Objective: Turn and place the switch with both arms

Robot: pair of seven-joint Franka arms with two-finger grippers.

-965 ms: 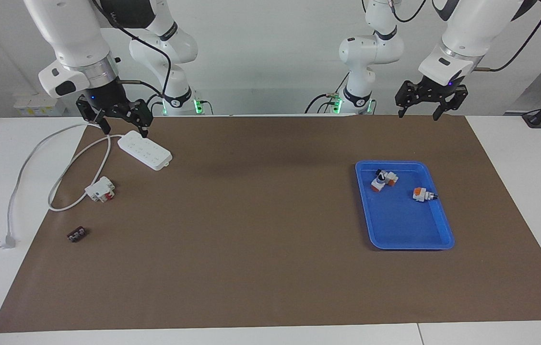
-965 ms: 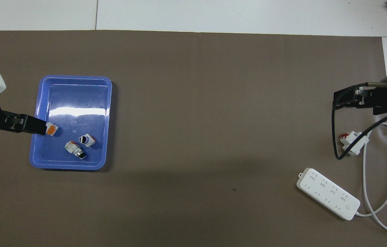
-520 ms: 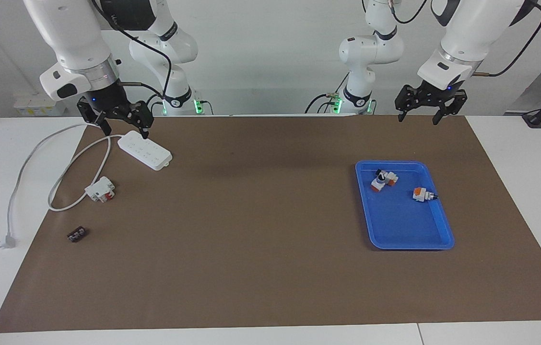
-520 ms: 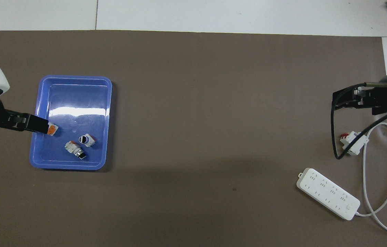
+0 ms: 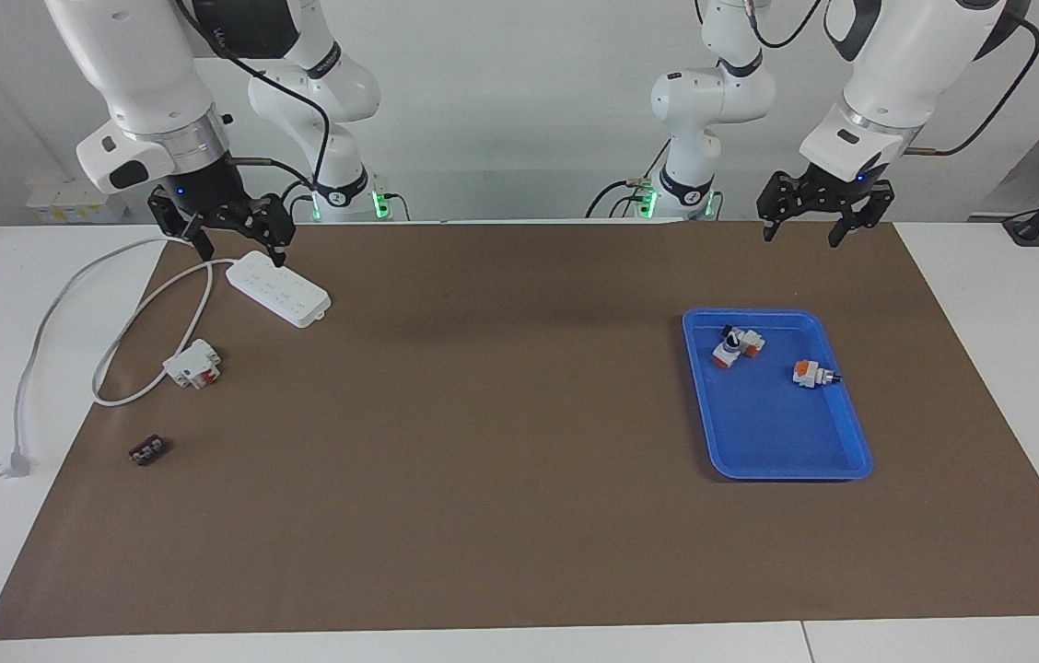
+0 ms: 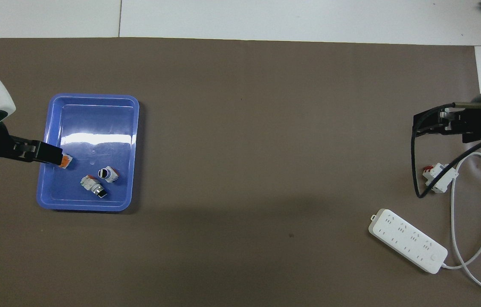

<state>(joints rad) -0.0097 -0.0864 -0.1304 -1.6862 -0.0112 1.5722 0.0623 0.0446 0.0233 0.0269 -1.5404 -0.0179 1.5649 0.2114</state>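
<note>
The switch (image 5: 815, 374) is lying on its side in the blue tray (image 5: 782, 460), toward the left arm's end of the surface, with its orange end pointing to the tray's middle and its dark knob tip pointing at the tray's outer wall. Two other small switch parts (image 5: 737, 345) are sitting together in the same tray, nearer to the robots and apart from it. The left end effector (image 5: 805, 221) is hanging in the air over the blue tray, its fingers spread apart and holding nothing. The right end effector (image 5: 234, 235) is hovering over the brown mat, away from the white power strip (image 5: 278, 288) (its cable (image 5: 119, 345) is looping past a white-and-red block (image 5: 193, 363)), fingers likewise spread and empty.
</note>
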